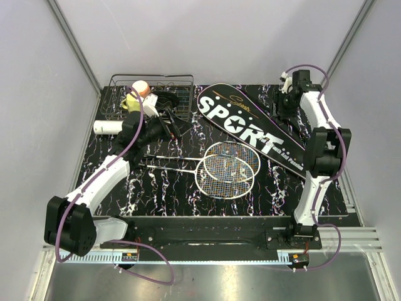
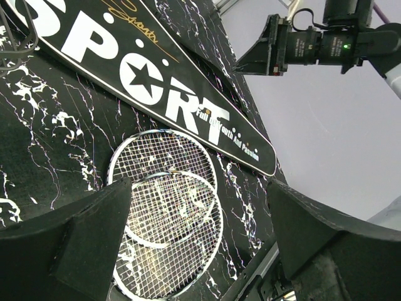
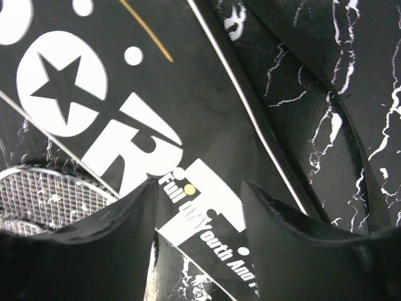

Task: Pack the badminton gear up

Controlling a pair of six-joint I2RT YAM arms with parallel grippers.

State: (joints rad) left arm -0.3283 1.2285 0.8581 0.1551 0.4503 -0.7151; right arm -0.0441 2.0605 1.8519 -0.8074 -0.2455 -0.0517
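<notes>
Top external view, left to right: a white tube (image 1: 108,126) lies beside the wire basket (image 1: 178,81); the left claw (image 1: 172,123) hangs wide open and empty; two rackets (image 1: 227,166) rest with heads overlapping; the black bag (image 1: 250,125) lies diagonally behind them; the right claw (image 1: 283,114) stands parted over it, gripping nothing.

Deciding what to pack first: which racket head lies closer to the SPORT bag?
The far racket head, beside the SPORT bag; the other head overlaps it on the near side.

White tube (image 1: 106,127) end hidden behind left arm (image 1: 103,179); SPORT bag (image 3: 207,119) partly hidden by right arm
</notes>
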